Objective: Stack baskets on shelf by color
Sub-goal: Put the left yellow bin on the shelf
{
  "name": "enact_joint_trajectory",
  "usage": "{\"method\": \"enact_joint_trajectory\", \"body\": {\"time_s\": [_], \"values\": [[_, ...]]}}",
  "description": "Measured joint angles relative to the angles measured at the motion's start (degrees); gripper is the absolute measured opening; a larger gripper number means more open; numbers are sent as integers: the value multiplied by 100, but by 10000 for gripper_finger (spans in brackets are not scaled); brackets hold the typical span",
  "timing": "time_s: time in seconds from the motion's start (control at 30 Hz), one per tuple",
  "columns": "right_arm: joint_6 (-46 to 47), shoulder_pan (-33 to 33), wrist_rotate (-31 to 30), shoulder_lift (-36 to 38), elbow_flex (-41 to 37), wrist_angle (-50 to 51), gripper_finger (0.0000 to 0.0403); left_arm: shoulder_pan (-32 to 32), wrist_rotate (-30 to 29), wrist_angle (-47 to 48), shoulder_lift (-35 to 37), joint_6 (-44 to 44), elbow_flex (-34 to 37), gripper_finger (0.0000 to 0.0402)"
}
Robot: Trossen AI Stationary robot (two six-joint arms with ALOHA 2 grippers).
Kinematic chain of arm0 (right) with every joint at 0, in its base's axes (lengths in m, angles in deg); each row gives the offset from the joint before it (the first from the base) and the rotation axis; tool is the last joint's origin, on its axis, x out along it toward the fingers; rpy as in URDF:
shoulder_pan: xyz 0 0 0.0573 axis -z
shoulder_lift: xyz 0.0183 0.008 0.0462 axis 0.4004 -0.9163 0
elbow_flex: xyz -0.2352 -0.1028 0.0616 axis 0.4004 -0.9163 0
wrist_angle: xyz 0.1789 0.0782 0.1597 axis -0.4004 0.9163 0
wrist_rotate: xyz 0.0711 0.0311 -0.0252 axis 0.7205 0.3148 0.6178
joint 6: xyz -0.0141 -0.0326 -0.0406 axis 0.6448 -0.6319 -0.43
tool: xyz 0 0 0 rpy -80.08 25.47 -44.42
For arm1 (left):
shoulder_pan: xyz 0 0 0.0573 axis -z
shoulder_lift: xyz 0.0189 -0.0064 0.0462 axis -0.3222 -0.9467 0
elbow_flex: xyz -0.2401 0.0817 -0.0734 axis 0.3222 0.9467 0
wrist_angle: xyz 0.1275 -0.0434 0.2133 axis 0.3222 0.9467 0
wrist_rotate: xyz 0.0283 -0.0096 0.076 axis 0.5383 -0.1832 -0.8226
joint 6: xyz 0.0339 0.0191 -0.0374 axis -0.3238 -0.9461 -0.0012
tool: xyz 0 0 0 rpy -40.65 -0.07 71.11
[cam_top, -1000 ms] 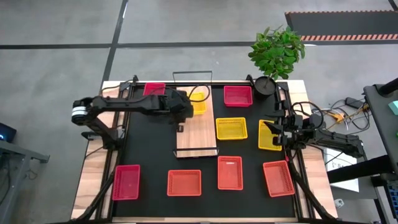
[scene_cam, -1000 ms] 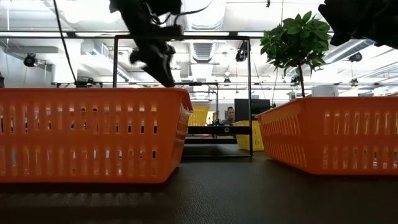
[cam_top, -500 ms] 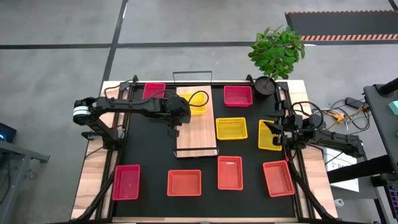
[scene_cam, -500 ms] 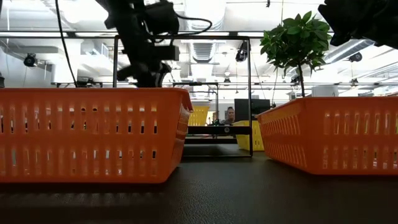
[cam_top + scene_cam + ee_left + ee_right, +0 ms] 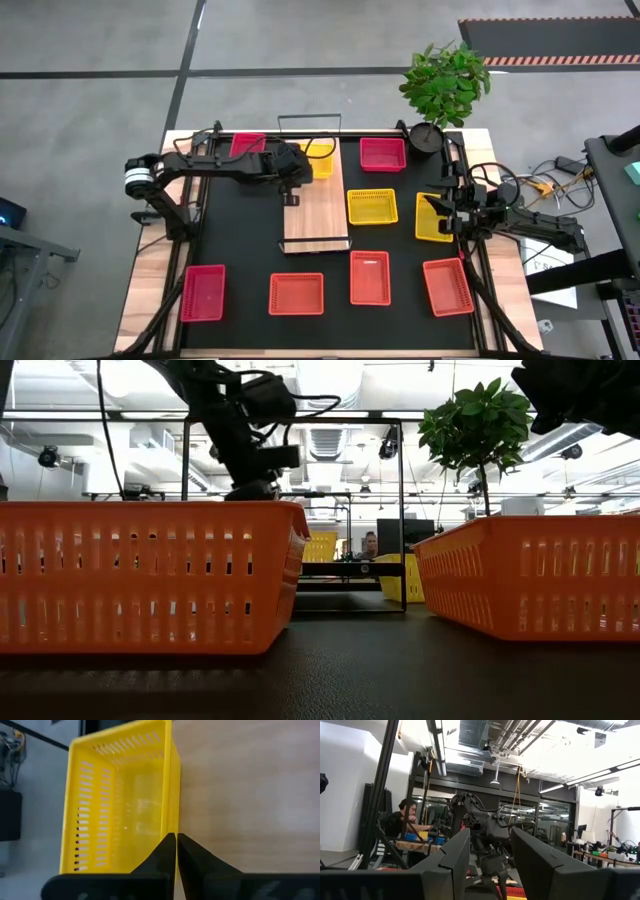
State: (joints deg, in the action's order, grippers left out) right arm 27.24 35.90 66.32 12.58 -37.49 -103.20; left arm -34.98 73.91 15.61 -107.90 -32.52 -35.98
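Currently my left gripper [image 5: 176, 845] hangs over the shelf [image 5: 316, 200], fingers pressed together, just beside the yellow basket [image 5: 120, 800] at its far end. Right gripper [image 5: 490, 865] waits spread, table's right edge.

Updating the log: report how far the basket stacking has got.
Done: one yellow basket sits on the shelf, nothing stacked yet. In hand: the left gripper, shut, sits at that basket's wall; the right gripper waits open. Left: eight baskets, yellow, red and orange, lie on the black mat.
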Motion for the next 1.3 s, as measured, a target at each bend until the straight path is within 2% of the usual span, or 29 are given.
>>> {"method": "enact_joint_trajectory", "body": {"time_s": [0.33, 0.5, 0.63, 0.7, 1.0, 1.17, 1.3], "values": [[2, -1, -1, 1, 0, 15, 137, -91, 2, -668, 0, -87, 44, 0], [4, 0, 0, 1, 0, 15, 137, -78, 61, -822, 72, -114, -148, 0], [0, -2, -2, 1, 0, 11, 137, -44, 1016, -797, 214, -251, -186, 0], [-32, -2, -2, 1, 0, -20, 137, -37, 1306, -777, 185, -245, -111, 0], [-344, -2, -47, 6, 0, -496, 137, -174, 1090, -789, 35, -243, 294, 0], [-439, -1, -48, -12, 0, -487, 137, -253, 796, -1340, 35, -233, 493, 0], [-450, -2, -50, -31, 0, -490, 137, -284, 771, -1418, 28, -228, 514, 0]]}}
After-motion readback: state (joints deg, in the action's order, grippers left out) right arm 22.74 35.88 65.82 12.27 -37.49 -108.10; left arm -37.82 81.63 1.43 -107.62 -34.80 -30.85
